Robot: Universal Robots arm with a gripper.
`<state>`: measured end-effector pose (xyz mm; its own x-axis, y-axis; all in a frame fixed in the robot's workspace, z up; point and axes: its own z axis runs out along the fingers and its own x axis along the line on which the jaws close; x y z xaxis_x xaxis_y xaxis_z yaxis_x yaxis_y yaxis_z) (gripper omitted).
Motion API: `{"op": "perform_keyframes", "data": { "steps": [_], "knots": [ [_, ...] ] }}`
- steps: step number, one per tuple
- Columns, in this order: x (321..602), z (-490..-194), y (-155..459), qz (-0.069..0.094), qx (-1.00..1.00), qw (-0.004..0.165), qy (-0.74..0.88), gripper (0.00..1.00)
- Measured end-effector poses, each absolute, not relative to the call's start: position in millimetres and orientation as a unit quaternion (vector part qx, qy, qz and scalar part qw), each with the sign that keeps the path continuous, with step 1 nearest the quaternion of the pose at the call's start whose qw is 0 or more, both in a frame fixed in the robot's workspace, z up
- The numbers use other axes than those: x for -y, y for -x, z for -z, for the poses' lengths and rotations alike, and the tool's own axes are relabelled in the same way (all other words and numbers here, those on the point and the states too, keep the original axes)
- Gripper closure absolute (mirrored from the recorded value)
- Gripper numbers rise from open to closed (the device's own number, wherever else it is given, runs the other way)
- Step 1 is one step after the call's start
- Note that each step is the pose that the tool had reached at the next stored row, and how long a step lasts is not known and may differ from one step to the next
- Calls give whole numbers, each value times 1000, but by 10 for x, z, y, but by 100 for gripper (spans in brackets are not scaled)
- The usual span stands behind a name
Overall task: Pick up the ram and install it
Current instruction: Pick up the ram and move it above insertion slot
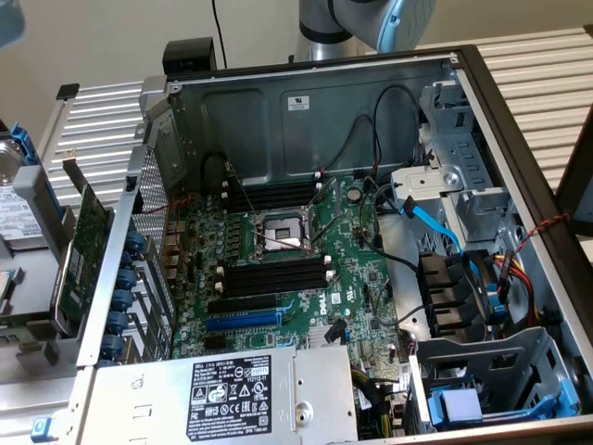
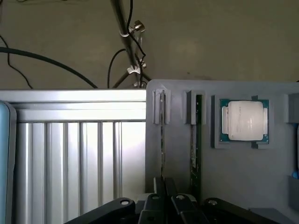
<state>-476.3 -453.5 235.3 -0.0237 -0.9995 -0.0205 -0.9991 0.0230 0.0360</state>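
A: What do we have closest to the wrist camera?

B: The gripper [image 2: 164, 179]. We see its fingers [image 2: 171, 186] pressed together, pinching the ram [image 2: 162, 140]. The stick stands on its thin edge and runs straight in between the fingertips.

A: So where does the ram sit?

B: In a narrow slot of the grey tray [image 2: 252, 172], its far end held by a small clip at the tray's edge. We count a second memory stick [image 2: 196, 140] just beside it, in the neighbouring slot, parallel and apart.

A: And past that?

B: A processor [image 2: 244, 120] lies flat in a square recess of the tray, silver lid up. Next to the tray we see the slatted aluminium table [image 2: 70, 154]; beyond it, black cables [image 2: 46, 60] on the floor.

A: Now the exterior view, front first.

B: Nearest us is the power supply [image 1: 241, 389] with its black label, inside the open computer case [image 1: 371, 102]. Behind it is the green motherboard [image 1: 352, 278], where we see long black memory slots [image 1: 278, 275] with nothing in them, then the CPU socket [image 1: 283, 232]. A blue cable [image 1: 434, 224] runs on the exterior view's right.

A: Anything outside the case?

B: An expansion card [image 1: 85, 236] leans on the exterior view's left. Farthest back, we see the robot arm [image 1: 371, 19] above the case wall.
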Motion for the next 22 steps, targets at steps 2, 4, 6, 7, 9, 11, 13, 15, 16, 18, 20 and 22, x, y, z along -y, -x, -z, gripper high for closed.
{"op": "perform_keyframes", "data": {
  "steps": [2, 4, 6, 7, 9, 11, 13, 15, 16, 18, 20, 22],
  "knots": [
    [4536, -2443, 4760, 20, 715, 5, -699, 88],
    [4537, -2535, 4748, 20, 715, 5, -699, 88],
    [4538, -2627, 4715, 20, 715, 5, -699, 88],
    [4539, -2672, 4691, 20, 715, 5, -699, 88],
    [4541, -2761, 4644, 20, 715, 5, -699, 88],
    [4544, -2853, 4595, 20, 715, 5, -699, 88],
    [4546, -2944, 4543, 20, 715, 5, -699, 88],
    [4549, -3035, 4491, 20, 715, 5, -699, 88],
    [4550, -3080, 4464, 20, 715, 5, -699, 88],
    [4554, -3171, 4410, 20, 715, 5, -699, 88],
    [4557, -3263, 4354, 20, 715, 5, -699, 88],
    [4561, -3354, 4298, 20, 715, 5, -699, 88]
  ]
}}
